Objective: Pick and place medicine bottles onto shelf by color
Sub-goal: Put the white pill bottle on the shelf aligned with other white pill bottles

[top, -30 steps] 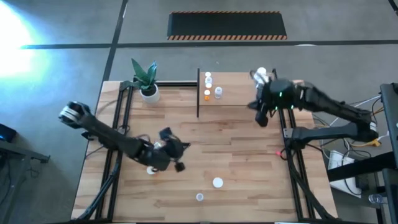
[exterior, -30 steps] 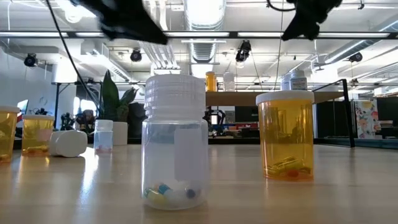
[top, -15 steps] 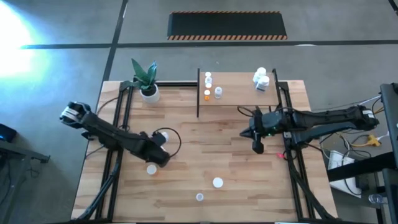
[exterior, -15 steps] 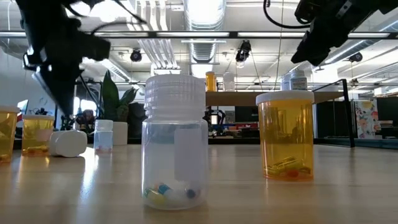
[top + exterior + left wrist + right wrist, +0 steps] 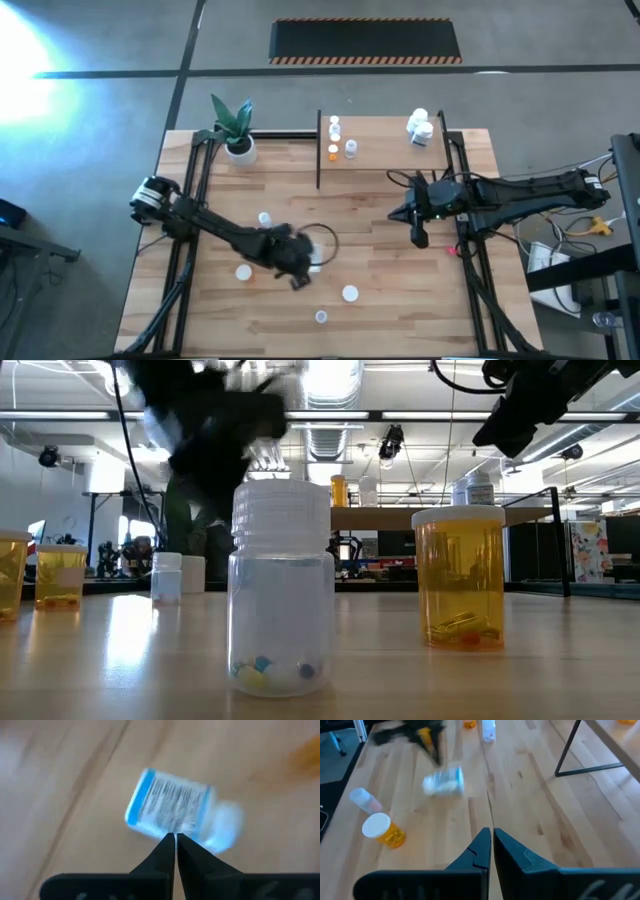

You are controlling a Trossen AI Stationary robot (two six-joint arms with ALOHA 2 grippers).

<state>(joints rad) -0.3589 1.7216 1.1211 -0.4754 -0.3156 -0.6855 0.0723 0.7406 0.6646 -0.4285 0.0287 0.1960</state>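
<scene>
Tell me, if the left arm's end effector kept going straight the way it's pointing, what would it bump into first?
Most likely the white bottle with a blue-edged label, lying on its side on the tabletop just past the shut left end effector. How close it is remains unclear.

White bottle [image 5: 172, 812] w/ blue-edged label; orange bottle [image 5: 459, 578], white cap.

Robotics laboratory or workshop hall: a slatted wooden tabletop [image 5: 380, 260] is standing on a bare concrete floor [image 5: 100, 120] beside a hazard-striped mat [image 5: 365, 40]; exposed ceiling ducts [image 5: 330, 435], track spotlights [image 5: 390, 445] and loose cables [image 5: 560, 235] are showing around the rig, with equipment crowding the background.
</scene>
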